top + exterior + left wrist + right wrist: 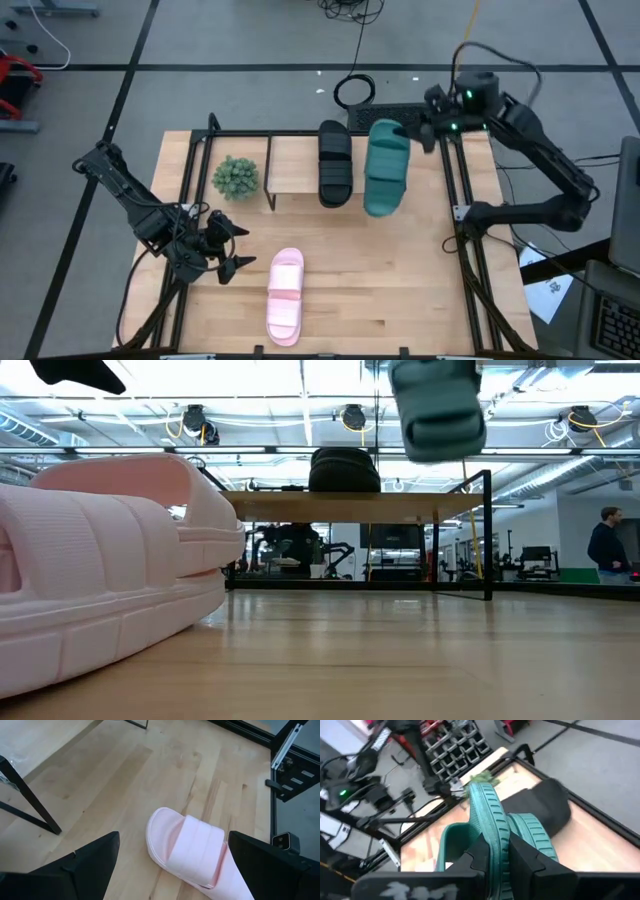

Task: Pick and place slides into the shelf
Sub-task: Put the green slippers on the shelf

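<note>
The pale pink slide lies flat on the tabletop near the near edge, and is close up in the low view. My left gripper is open just to its left; in the left wrist view the fingers stand apart with the pink slide ahead of them, untouched. The black slide rests on the shelf, also seen in the low view. My right gripper is shut on the teal slide, which is above the shelf's right part. My right gripper pinches the teal slide's sole by its side edge between the two fingers, near the slide's far end and beside the ribbed strap. The fingers come from the table's far right. The slide is lifted clear above the shelf plank and held roughly level.
A small green plant stands left of the shelf. Black frame rails run along the table's left and right sides. Bare tabletop lies between the pink slide and the right rail. A person stands far off in the room.
</note>
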Available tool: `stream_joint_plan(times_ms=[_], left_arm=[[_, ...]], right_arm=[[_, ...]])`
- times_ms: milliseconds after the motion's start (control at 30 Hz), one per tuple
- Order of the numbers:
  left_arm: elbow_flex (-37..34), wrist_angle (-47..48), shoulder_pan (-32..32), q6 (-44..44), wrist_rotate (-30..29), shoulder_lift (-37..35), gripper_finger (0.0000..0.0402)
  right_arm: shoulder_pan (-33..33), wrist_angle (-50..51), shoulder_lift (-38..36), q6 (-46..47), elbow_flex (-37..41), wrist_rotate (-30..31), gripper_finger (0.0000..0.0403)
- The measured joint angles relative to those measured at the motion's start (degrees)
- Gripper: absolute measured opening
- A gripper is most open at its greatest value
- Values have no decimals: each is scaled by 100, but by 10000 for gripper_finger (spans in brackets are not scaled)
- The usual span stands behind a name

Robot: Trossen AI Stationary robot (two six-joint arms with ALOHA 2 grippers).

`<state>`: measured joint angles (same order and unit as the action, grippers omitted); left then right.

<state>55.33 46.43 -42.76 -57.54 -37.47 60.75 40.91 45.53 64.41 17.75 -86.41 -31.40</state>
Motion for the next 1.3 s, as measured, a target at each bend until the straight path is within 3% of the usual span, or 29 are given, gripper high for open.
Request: stream_joint_plan(times_ms=[233, 400, 1300], left_arm=[[2, 1, 0, -19, -2, 0, 376], [1, 1, 0, -136, -2, 0, 376], [0, 3, 418, -131, 167, -2, 376]], right_arm=[[1063, -229, 669, -9, -2, -1480, 31], [1374, -459, 1011, 167, -4, -2157, 30], [2143, -216, 2325, -535, -2, -3195, 30]])
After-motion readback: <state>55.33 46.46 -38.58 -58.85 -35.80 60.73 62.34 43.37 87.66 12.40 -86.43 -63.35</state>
